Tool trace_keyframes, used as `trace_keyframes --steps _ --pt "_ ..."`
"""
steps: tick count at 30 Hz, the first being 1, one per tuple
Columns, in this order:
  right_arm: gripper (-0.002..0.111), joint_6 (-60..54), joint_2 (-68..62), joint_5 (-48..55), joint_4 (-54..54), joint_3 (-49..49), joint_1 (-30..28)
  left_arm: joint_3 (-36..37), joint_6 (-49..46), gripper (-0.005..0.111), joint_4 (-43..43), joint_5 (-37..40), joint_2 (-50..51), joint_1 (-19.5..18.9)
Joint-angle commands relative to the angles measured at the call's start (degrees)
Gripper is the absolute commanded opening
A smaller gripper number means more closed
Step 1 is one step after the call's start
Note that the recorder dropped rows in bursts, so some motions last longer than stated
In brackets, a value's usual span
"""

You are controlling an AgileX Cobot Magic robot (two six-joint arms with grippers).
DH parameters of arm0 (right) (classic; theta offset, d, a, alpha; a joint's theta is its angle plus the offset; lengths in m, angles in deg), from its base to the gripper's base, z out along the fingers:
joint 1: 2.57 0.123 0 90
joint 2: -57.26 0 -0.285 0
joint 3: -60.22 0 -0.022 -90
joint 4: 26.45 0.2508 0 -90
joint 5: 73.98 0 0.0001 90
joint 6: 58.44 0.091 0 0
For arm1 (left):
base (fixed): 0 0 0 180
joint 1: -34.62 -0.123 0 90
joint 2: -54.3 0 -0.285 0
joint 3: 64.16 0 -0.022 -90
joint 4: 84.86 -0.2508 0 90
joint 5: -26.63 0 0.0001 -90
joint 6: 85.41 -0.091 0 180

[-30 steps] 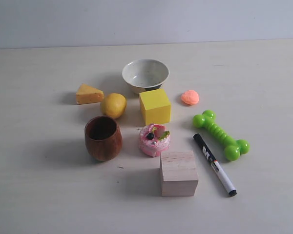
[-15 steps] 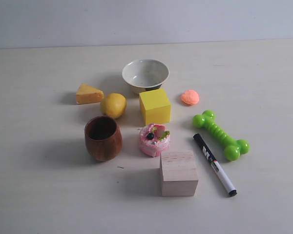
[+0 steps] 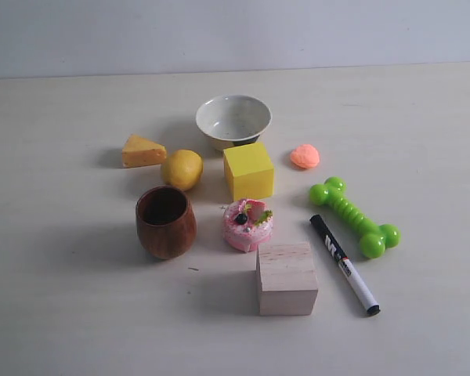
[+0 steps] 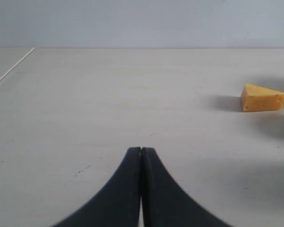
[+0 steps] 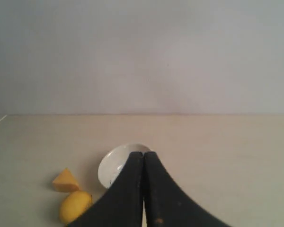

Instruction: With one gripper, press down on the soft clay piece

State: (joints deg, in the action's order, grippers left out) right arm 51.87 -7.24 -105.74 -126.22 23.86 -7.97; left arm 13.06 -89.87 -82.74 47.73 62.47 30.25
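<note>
Left claw (image 4: 141, 150) pressed together | right claw (image 5: 143, 154) pressed together | soft clay piece (image 3: 305, 156) near yellow cube (image 3: 248, 170), green bone (image 3: 354, 216), touching neither

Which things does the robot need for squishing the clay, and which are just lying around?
Needed: soft clay piece; left gripper or right gripper, jaws shut.

Lying about: cheese wedge, lemon, bowl, yellow cube, wooden cup, toy cake, wooden block, green toy bone, marker.

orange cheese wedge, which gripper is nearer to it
Left, probably: the orange cheese wedge looks larger beyond the left gripper; beyond the right gripper it looks smaller, farther off.
</note>
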Motion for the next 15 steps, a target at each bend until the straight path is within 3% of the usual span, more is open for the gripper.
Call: trace_keyframes --steps 1,7,15 --pt "0.0 2.2 -2.7 -0.8 -0.2 0.2 0.0 0.0 0.1 0.0 0.1 -0.5 -0.4 0.3" --pt "0.0 2.4 -2.7 6.5 -0.2 0.2 0.0 0.0 0.1 0.0 0.1 -0.5 -0.4 0.3" --pt "0.0 3.2 -2.7 6.9 -0.2 0.2 0.0 0.0 0.1 0.0 0.1 -0.5 -0.4 0.3"
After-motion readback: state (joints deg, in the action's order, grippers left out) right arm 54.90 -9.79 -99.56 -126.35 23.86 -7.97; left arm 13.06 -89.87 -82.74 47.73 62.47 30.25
